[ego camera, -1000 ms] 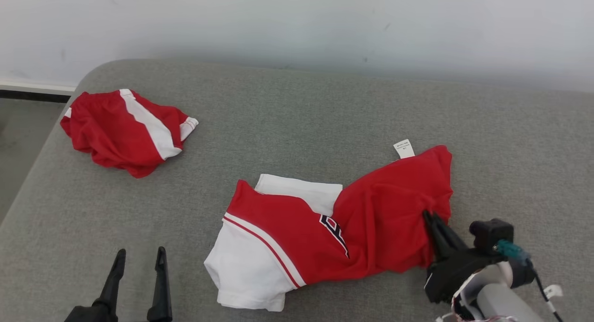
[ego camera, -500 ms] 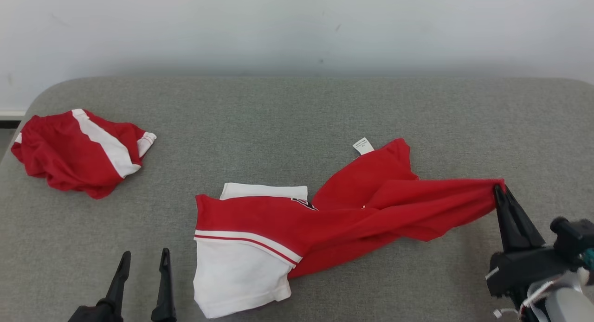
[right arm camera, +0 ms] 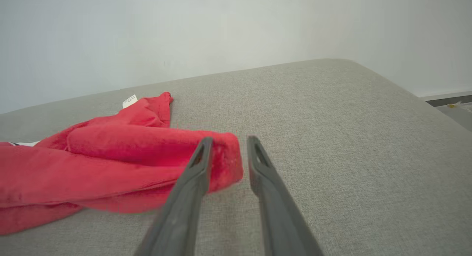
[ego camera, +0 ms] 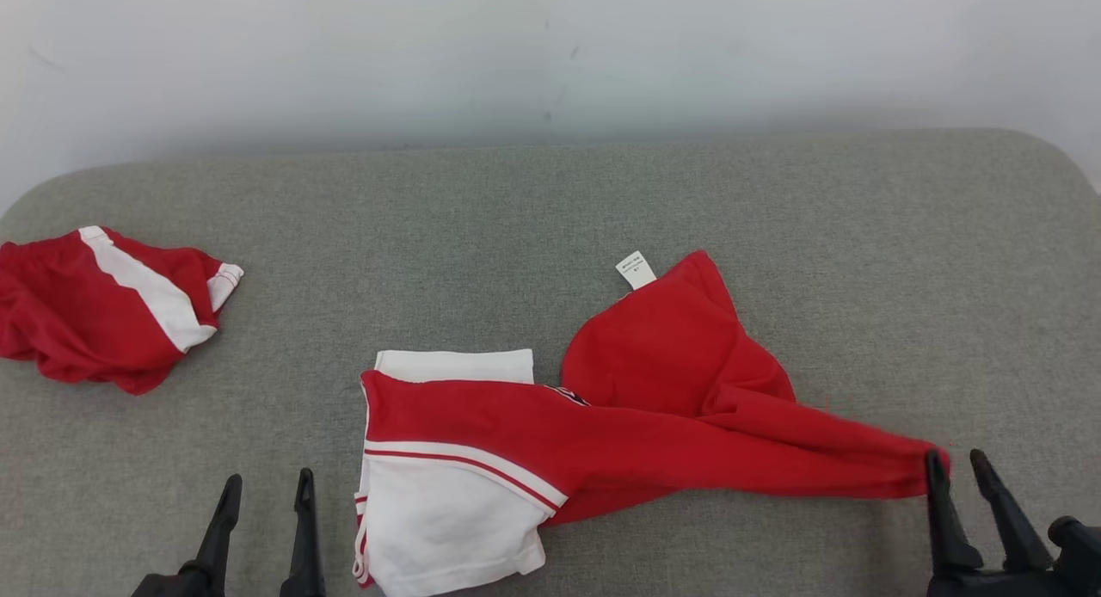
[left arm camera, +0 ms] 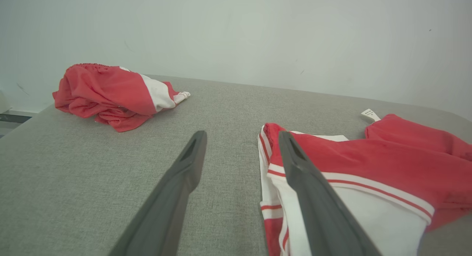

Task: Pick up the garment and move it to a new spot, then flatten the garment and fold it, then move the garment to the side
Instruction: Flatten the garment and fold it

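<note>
The garment [ego camera: 602, 433], a red and white shirt with a white label, lies stretched across the grey cushion [ego camera: 516, 218], its red end drawn out to the right. My right gripper [ego camera: 955, 456] stands open at that end; in the right wrist view the red cloth tip [right arm camera: 225, 163] lies loose against the left finger, between the parted fingers of the gripper [right arm camera: 230, 139]. My left gripper [ego camera: 267, 478] is open at the lower left, just left of the shirt's white part [left arm camera: 368, 211], with nothing between its fingers [left arm camera: 184, 167].
A second red and white garment [ego camera: 103, 313] lies crumpled at the cushion's far left. A pale wall [ego camera: 550, 55] runs behind. The cushion's rounded right edge drops to the floor [right arm camera: 453, 108]. Bare grey surface spreads behind and right of the shirt.
The right gripper dragged the shirt's red end out to the right and toward the front, then opened and let it go. The head camera turned meanwhile. The left gripper stayed open in place.
</note>
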Controlling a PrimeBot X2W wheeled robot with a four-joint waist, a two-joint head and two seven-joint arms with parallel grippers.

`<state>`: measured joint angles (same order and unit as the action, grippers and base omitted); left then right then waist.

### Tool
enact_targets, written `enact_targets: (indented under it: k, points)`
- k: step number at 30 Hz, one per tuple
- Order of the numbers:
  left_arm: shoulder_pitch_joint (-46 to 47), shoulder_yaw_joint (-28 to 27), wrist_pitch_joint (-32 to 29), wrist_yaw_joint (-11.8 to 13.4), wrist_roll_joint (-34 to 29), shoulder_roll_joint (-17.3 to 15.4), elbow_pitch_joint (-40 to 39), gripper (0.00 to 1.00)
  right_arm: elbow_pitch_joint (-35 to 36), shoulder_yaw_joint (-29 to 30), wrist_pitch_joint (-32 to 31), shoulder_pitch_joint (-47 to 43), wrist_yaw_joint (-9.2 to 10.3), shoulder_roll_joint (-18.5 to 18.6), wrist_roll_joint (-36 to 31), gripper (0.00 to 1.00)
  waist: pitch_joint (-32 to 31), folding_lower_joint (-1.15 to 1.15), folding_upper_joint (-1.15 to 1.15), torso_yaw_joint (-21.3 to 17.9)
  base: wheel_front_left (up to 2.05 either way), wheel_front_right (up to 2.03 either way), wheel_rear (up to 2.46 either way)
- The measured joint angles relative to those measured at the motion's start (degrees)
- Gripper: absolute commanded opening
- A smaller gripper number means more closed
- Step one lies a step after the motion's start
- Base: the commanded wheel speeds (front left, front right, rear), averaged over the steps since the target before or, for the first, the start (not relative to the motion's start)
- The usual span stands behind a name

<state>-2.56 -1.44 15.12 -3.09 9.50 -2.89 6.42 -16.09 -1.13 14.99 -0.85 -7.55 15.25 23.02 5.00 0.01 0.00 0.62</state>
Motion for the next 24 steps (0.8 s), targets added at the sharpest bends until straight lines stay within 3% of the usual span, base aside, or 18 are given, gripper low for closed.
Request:
enact_targets:
  k: [11, 24]
  points:
    - [-0.4, -1.1, 0.0, -0.9, -0.8, 0.0, 0.4, 1.00, 10.0, 2.2, 0.1, -1.6, 0.00, -5.1, -5.1, 1.00, -2.4, -0.01, 0.00, -0.7, 0.00, 0.00, 0.00]
    - [-1.4, 1.4, 0.0, -3.0, -2.4, 0.0, 6.0, 1.00, 10.3, -1.0, 0.1, -2.5, 0.00, -6.7, -6.0, 1.00, -2.3, -0.01, 0.00, -1.1, 0.00, 0.00, 0.00]
